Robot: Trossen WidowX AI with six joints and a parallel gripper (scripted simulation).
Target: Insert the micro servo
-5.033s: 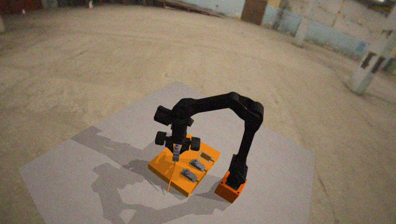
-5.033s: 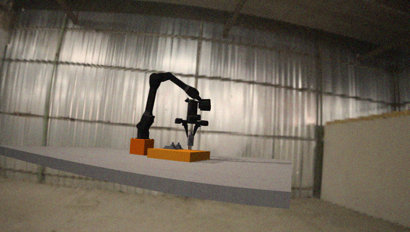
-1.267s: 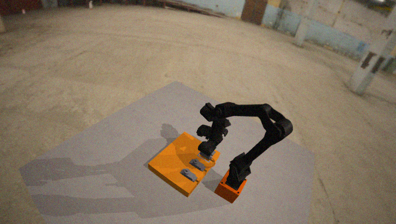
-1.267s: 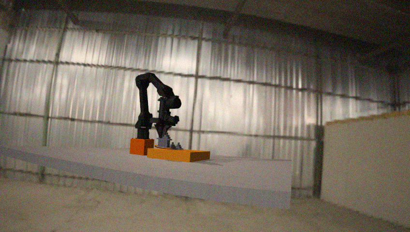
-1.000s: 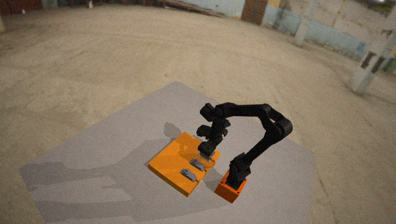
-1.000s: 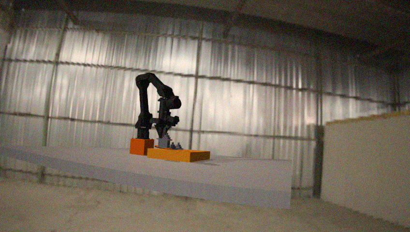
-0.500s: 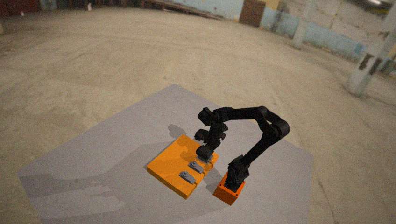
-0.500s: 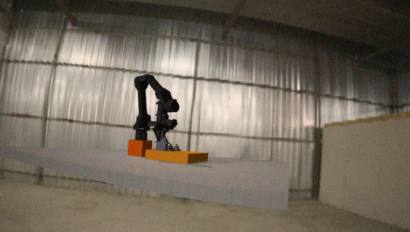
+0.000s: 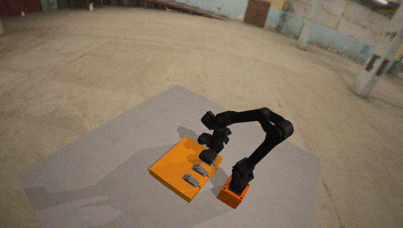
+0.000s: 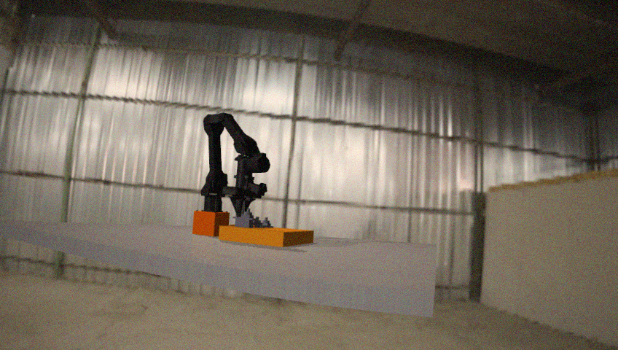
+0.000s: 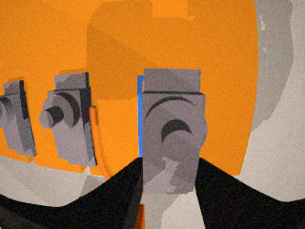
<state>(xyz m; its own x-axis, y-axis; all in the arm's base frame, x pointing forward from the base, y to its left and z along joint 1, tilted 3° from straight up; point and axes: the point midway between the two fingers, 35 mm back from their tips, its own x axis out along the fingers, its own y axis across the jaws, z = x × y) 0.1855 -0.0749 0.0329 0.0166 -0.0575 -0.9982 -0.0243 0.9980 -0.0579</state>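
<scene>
The grey micro servo (image 10: 243,220) (image 11: 172,107) is held with its output shaft up. My gripper (image 9: 209,159) (image 10: 242,215) (image 11: 170,164) is shut on it. The servo is over the orange deck (image 9: 172,159) (image 10: 299,238) (image 11: 229,86), at the marked pocket, and much of its body shows above the deck in the exterior view. A blue pocket marking (image 11: 140,119) shows along the servo's left side in the wrist view; the servo hides the rest. The orange cable (image 9: 216,170) (image 11: 97,143) curves out beside it. Its notch is not clearly visible.
Two fitted grey servos stand in a row beside the held one, the nearer (image 9: 199,169) (image 11: 69,119) and the farther (image 9: 190,180) (image 11: 16,116). The arm's orange base block (image 9: 230,197) (image 10: 208,223) stands close to the deck on the grey table (image 9: 99,158) (image 10: 368,268).
</scene>
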